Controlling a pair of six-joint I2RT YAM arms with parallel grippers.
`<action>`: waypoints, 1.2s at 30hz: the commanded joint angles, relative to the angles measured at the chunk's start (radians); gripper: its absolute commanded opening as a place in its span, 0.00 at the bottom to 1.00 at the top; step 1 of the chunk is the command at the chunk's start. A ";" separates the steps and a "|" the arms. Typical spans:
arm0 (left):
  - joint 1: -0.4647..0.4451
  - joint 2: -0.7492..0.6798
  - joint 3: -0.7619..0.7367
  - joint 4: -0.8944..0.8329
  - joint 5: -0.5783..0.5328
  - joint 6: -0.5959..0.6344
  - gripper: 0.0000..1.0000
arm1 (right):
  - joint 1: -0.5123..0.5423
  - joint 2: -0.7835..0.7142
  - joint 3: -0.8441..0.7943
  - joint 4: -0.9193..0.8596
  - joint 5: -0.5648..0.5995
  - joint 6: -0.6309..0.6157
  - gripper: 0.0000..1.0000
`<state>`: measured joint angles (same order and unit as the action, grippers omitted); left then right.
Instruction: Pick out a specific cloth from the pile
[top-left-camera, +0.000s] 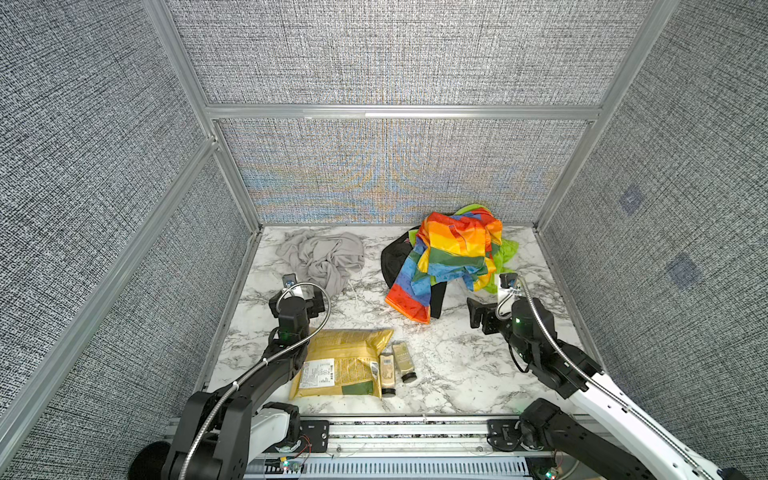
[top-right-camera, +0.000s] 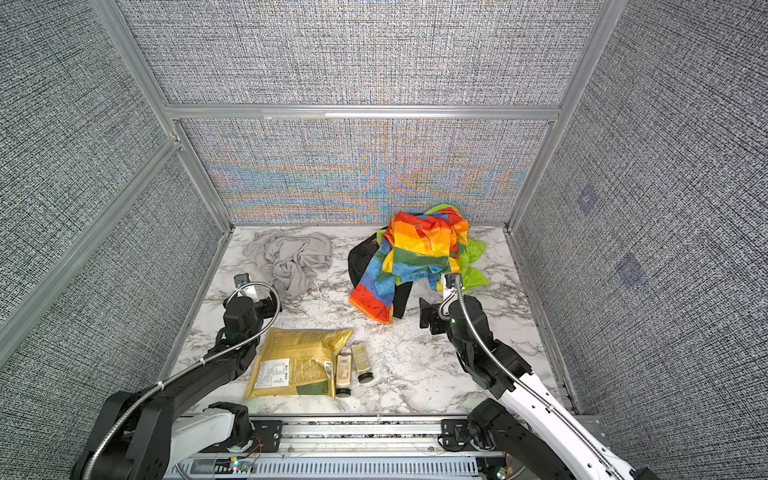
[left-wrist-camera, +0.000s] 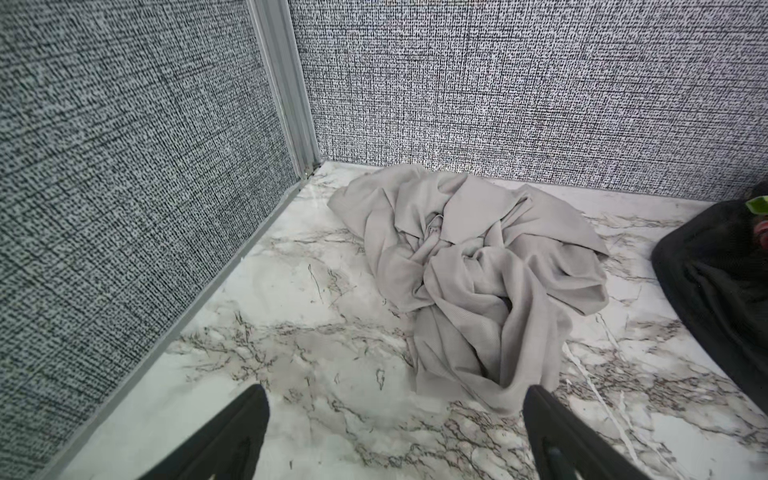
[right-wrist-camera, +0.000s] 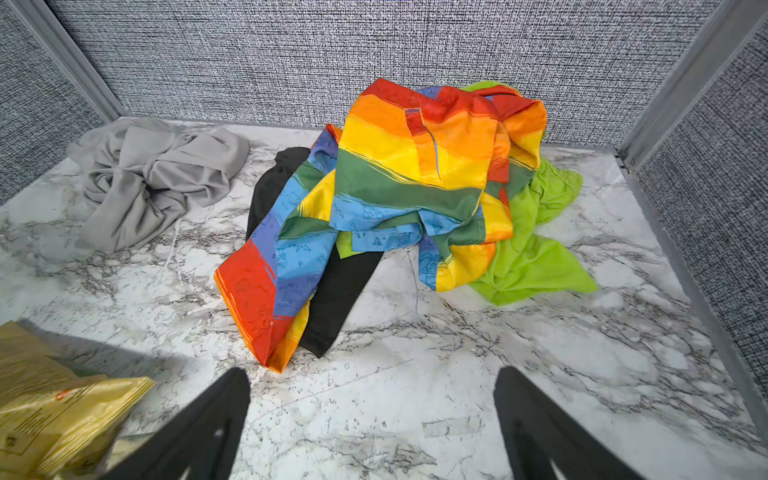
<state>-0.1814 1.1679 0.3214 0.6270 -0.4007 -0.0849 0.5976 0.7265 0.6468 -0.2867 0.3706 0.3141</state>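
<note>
The cloth (top-left-camera: 322, 259) is a plain light grey crumpled garment lying alone near the back left corner of the marble table, apart from the pile; the left wrist view shows it (left-wrist-camera: 478, 270) too. The pile (top-left-camera: 453, 253) sits at the back right, with a rainbow-striped cloth (right-wrist-camera: 399, 187) on top of a lime green one (right-wrist-camera: 536, 249) and a black one (right-wrist-camera: 336, 291). My left gripper (left-wrist-camera: 395, 390) is open just in front of the grey cloth's near edge and holds nothing. My right gripper (right-wrist-camera: 372, 374) is open over bare marble in front of the pile.
A yellow bag (top-left-camera: 343, 365) lies near the front, with two small bottles (top-left-camera: 397, 368) beside it. Grey fabric walls with aluminium posts close in the left, back and right sides. A metal rail (top-left-camera: 415, 432) runs along the front edge.
</note>
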 joint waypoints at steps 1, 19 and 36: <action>0.010 0.048 -0.016 0.175 -0.013 0.075 0.99 | -0.001 0.004 -0.010 0.042 0.060 0.031 0.96; 0.101 0.286 -0.127 0.599 0.140 0.103 0.99 | -0.038 0.094 -0.046 0.089 0.235 -0.024 0.99; 0.142 0.358 -0.160 0.721 0.292 0.108 0.99 | -0.318 0.257 -0.125 0.406 0.072 -0.245 0.99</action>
<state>-0.0414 1.5150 0.1650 1.2808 -0.1429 0.0193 0.3035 0.9695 0.5301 0.0013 0.4488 0.1440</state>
